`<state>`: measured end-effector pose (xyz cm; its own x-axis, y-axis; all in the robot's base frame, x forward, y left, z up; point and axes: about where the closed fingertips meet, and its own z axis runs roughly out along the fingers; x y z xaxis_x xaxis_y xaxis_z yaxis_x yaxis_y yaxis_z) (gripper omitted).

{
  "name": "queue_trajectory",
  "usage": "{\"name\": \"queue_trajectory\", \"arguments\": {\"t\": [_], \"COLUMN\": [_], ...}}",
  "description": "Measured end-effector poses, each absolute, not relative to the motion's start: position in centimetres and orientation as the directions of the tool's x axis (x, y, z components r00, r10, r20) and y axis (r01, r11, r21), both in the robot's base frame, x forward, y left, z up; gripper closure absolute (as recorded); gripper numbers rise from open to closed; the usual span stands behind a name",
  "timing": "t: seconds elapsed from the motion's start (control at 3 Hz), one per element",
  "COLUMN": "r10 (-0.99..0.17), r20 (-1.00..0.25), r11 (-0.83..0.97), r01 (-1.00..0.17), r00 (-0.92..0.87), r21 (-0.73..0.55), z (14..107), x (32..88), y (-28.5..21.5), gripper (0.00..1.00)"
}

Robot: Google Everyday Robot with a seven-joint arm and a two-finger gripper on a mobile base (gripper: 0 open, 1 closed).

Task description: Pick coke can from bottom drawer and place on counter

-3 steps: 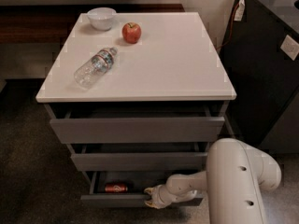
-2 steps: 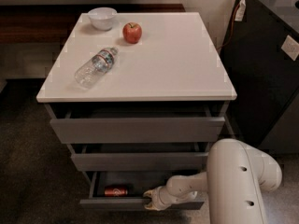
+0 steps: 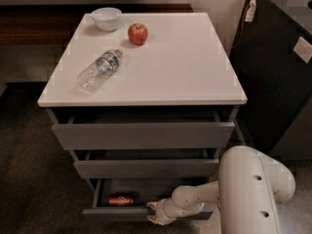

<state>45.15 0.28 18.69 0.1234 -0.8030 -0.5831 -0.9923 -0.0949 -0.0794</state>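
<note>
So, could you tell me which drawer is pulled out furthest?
The bottom drawer: its interior shows the coke can, and the gripper is at its front.

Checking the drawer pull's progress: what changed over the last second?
The claw, at the front edge of the bottom drawer, drew slightly toward the camera. The drawer slid a little further out, carrying the coke can lying inside. The can was not taken hold of. The bottle, apple and bowl on the counter stayed put.

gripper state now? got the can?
Gripper: cannot be told; at the bottom drawer front edge, apart from the coke can lying inside.
</note>
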Motion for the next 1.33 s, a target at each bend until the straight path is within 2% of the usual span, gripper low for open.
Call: {"name": "queue_trajectory", "arguments": {"t": [0.67, 1.0, 1.33], "r10": [-0.803, -0.769, -0.769], "r20": [-0.583, -0.625, -0.625], "r11": [-0.095, -0.152, -0.152], "r01": [-0.992, -0.988, -0.988], "r00": [0.123, 0.136, 0.136], "r21": [-0.079, -0.029, -0.029], "z": [18.8, 19.9, 19.9], "x": [45.1, 40.6, 40.6], "y": [0.2, 2.3, 2.3], "gripper": [1.0, 1.0, 1.0]}}
